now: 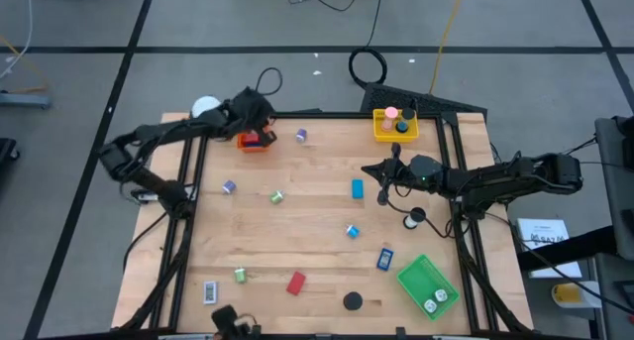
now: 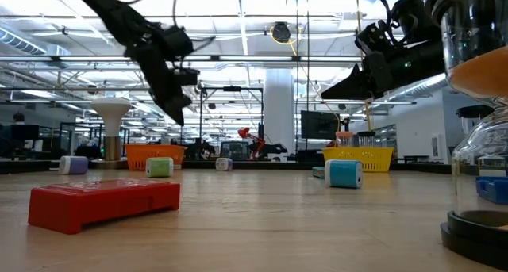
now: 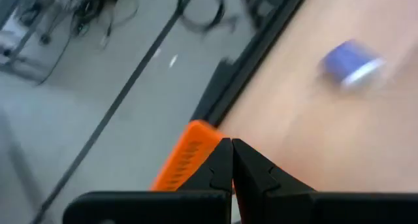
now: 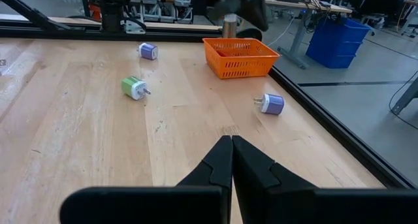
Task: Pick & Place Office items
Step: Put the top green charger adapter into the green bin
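Observation:
Small office items lie scattered on the wooden table: purple plug adapters, green plug adapters, a blue rectangle (image 1: 358, 188), a blue plug adapter, a red rectangle (image 1: 295, 283) and a black disc (image 1: 352, 301). My left gripper (image 1: 262, 132) is shut and hangs above the orange tray (image 1: 253, 142) at the far left; it also shows in the low view (image 2: 179, 117), clear of the tray (image 2: 155, 155). My right gripper (image 1: 372, 170) is shut and empty, held level above the table right of centre, pointing toward the table's left edge.
A yellow tray (image 1: 395, 125) with a pink-capped sand timer and dark pieces stands at the far right. A green tray (image 1: 428, 285) with pieces stands at the near right. A white ball-topped object (image 1: 205, 108) stands beside the orange tray. Black frame rails run along the table's sides.

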Controlling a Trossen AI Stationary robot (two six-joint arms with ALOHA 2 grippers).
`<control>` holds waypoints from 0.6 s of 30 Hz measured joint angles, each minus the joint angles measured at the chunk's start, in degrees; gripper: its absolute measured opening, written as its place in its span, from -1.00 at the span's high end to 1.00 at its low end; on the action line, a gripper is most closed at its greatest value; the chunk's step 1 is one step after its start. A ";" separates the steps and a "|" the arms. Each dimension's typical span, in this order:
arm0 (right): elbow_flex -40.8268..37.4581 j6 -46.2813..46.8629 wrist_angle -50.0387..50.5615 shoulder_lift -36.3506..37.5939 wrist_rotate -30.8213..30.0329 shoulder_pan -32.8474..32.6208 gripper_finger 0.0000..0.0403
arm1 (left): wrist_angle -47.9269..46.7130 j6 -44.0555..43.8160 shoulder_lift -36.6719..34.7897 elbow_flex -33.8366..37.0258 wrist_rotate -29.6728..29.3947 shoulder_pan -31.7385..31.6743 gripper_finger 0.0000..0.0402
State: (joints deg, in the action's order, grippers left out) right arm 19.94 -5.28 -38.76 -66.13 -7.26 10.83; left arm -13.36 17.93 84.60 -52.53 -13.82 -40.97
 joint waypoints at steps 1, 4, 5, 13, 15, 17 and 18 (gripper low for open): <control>0.00 0.00 0.00 0.00 -0.15 0.00 1.00 | 2.35 -0.98 -1.87 2.10 1.63 0.77 0.99; 0.00 0.07 0.00 0.00 -0.22 0.00 1.00 | 8.71 -4.32 -7.12 8.65 5.96 3.52 0.95; 0.00 0.06 0.00 0.00 -0.23 0.01 1.00 | 10.20 -5.95 -8.62 10.43 6.82 4.59 0.94; 0.00 0.48 -0.02 0.00 -0.22 0.00 1.00 | 6.73 -14.20 -15.33 16.34 11.30 15.56 0.98; 0.00 1.35 -0.02 0.00 -0.20 0.02 1.00 | 4.72 -16.51 -15.48 16.61 10.40 19.12 0.99; 0.00 1.57 -0.02 0.00 -0.20 0.02 1.00 | 2.90 -18.38 -15.43 16.61 8.43 22.91 0.96; 0.00 1.57 0.00 0.00 -0.20 0.00 1.00 | 2.16 -19.25 -15.43 16.64 6.84 24.85 0.93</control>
State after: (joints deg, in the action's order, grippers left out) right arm 19.94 -3.71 -38.77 -66.13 -7.46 10.83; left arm -11.19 -1.33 69.17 -35.89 -6.98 -16.11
